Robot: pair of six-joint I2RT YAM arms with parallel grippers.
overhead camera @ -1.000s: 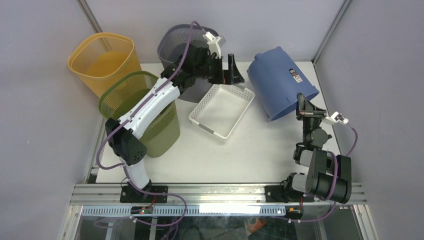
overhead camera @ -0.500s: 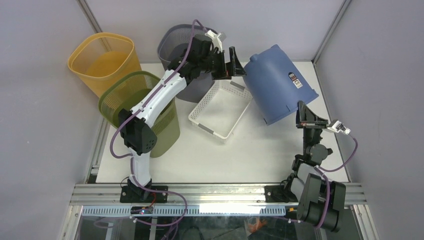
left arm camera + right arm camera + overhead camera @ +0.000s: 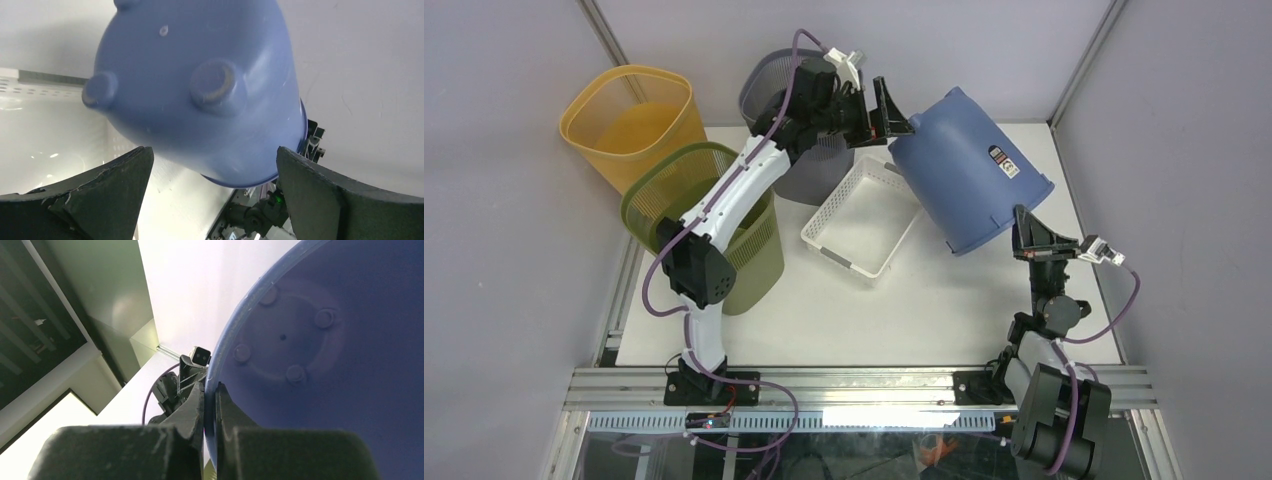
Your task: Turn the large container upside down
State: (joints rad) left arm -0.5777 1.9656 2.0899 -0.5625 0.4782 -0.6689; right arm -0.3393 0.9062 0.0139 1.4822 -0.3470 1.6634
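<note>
The bin hangs tilted over the right rear of the bench. Its base points up and left, and its mouth faces down toward the right arm. It overhangs the far corner of the tray. The right tool is pinched narrow on the rim, one finger inside and one outside. The left tool is spread wide just short of the base, and I cannot tell whether it touches.

To finish the flip well, the rim pinch should act as the hinge. The left tool should push the base on up and over toward the right, slowly, because a thin rim may slip or twist in so small a grip. The mouth should come down flat on bare bench, away from the tray.

Compared with a second ago, the bin sits higher and has tipped further, and it has shifted left toward the tray. The left tool has risen with the base, and the right arm has stretched upward.
</note>
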